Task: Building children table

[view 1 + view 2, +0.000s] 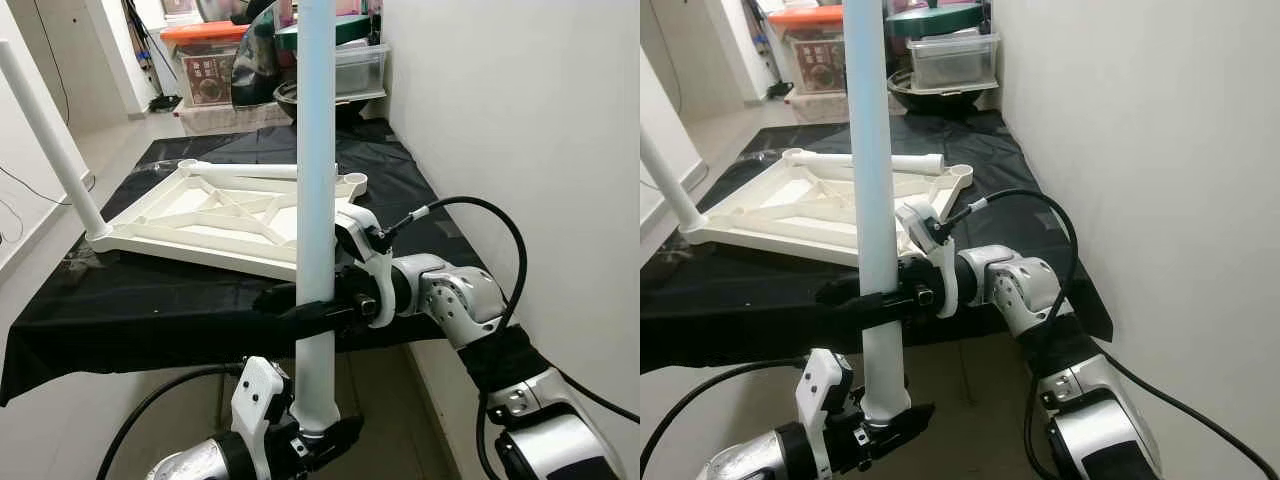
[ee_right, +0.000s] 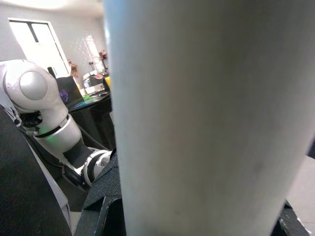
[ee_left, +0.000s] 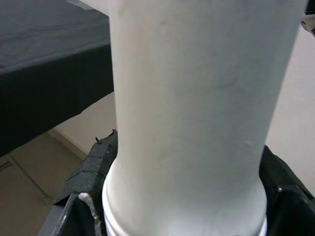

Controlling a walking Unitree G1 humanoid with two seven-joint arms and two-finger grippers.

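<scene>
Broadly, the black-covered tabletop (image 1: 200, 290) carries the white table frame (image 1: 230, 215), lying upside down with its ribbed underside up; one leg (image 1: 55, 140) already stands from its near left corner socket and another tube lies along its far edge. That frame looks like stiff moulded plastic, light for its size and not fragile, best left flat while legs go in. Held upright in front of it, off the near edge, is the table leg (image 1: 318, 150), a long smooth white tube that is probably light and rigid but slippery, and top-heavy when gripped low, so two holds spaced along its lower part seem sensible. The right end effector (image 1: 300, 305) is clamped across the tube well above tabletop height, its black fingers closed around it. The left end effector (image 1: 318, 432) grips the flared bottom end, its padded fingers (image 3: 91, 167) pressed to either side of the collar in the left wrist view.
</scene>
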